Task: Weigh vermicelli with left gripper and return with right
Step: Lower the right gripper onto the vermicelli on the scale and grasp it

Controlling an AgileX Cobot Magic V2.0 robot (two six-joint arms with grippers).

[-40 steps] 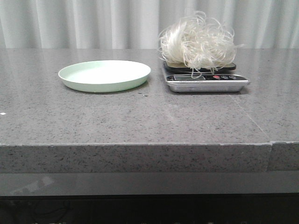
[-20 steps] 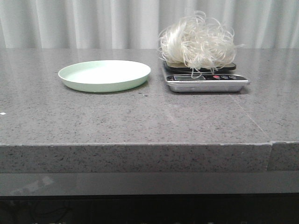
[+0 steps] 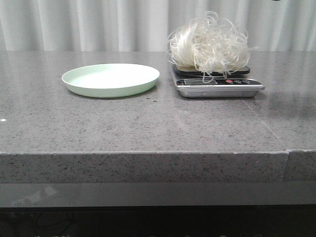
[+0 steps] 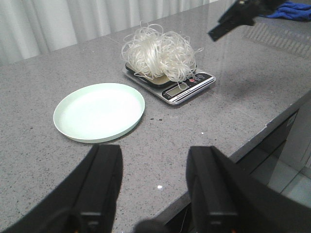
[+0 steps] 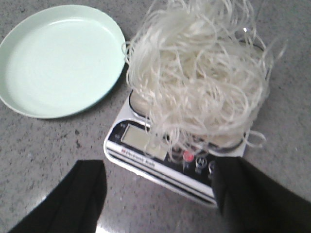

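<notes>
The vermicelli (image 3: 209, 45), a fluffy nest of white strands, sits on a silver kitchen scale (image 3: 218, 87) at the back right of the grey table. It also shows in the left wrist view (image 4: 159, 50) and in the right wrist view (image 5: 199, 77). The pale green plate (image 3: 110, 79) lies empty to the left of the scale. My left gripper (image 4: 154, 160) is open and empty, held back near the table's front edge. My right gripper (image 5: 158, 182) is open and empty, above the scale's front. Neither gripper shows in the front view.
White curtains hang behind the table. A blue cloth (image 4: 293, 9) lies at the far right of the table. The right arm (image 4: 238, 17) shows dark in the left wrist view, above and to the right of the scale.
In the front view nothing on the table has moved. A faint shadow has appeared on the table to the right of the scale.
</notes>
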